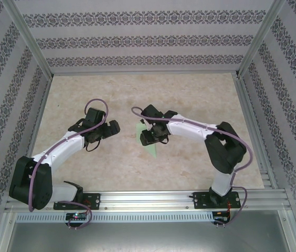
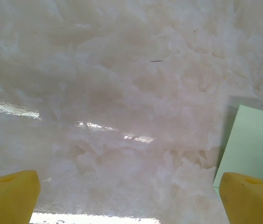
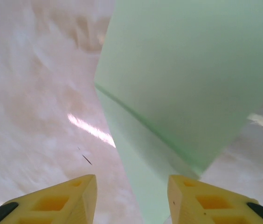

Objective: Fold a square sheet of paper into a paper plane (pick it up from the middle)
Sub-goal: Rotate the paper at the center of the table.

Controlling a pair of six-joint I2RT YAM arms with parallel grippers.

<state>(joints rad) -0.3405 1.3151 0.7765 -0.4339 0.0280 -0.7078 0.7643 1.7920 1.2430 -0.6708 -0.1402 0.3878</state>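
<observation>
Right gripper (image 3: pixel 131 200), half open and clamping nothing, straddles the thin pale-green square sheet of paper (image 3: pixel 192 70), whose raised flap fills the frame's upper right. Best press slowly along the crease while the wide-open, empty left gripper (image 2: pixel 129 200) pins the sheet's flat edge at its frame's right.

The left pincer (image 2: pixel 130 198) gapes wide over the marbled table (image 2: pixel 122 93), pale-green paper (image 2: pixel 252 144) beside one fingertip (image 2: pixel 250 198).

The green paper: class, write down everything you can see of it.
The green paper is thin, plain and pale. It is folded: one crease runs diagonally, with an upper panel raised above a lower one. It lies on the marbled table, near its middle, running between the parted jaws of the right gripper.
</observation>
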